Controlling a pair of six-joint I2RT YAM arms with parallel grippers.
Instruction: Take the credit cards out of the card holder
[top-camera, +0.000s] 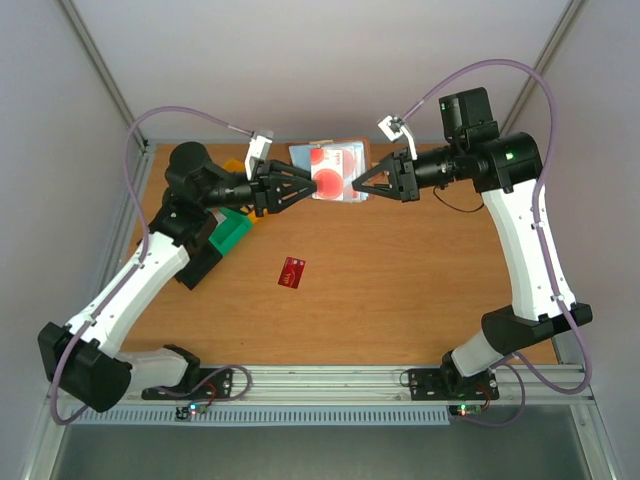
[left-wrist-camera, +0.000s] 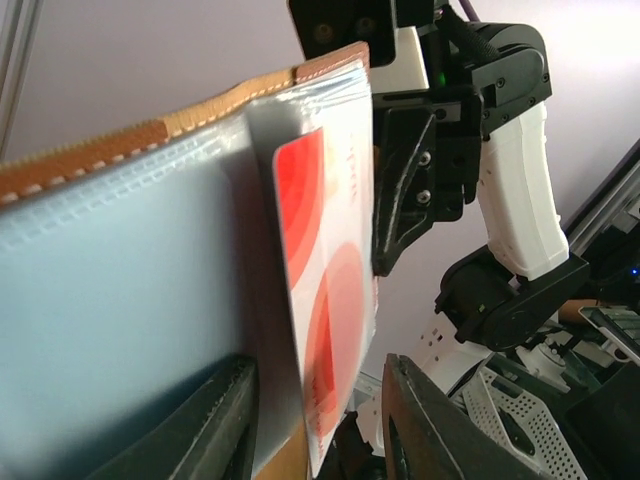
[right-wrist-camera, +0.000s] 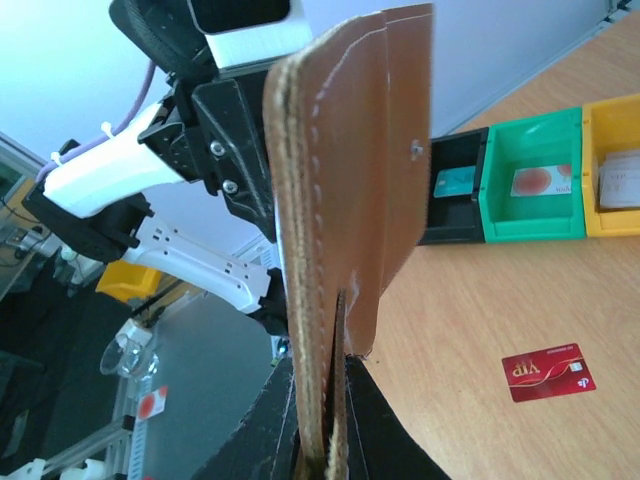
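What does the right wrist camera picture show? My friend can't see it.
A brown card holder stands on edge, pinched at its bottom by the right gripper. Beyond it, a red card lies flat on the wooden table, with black, green and yellow bins farther back.

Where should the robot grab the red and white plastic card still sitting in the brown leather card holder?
Probably the near edge of the red and white plastic card, facing the left fingers: pinch both flat faces and pull towards the left arm. It is thin and stands edge-on between those fingers, while the right fingers clamp the brown leather card holder opposite.
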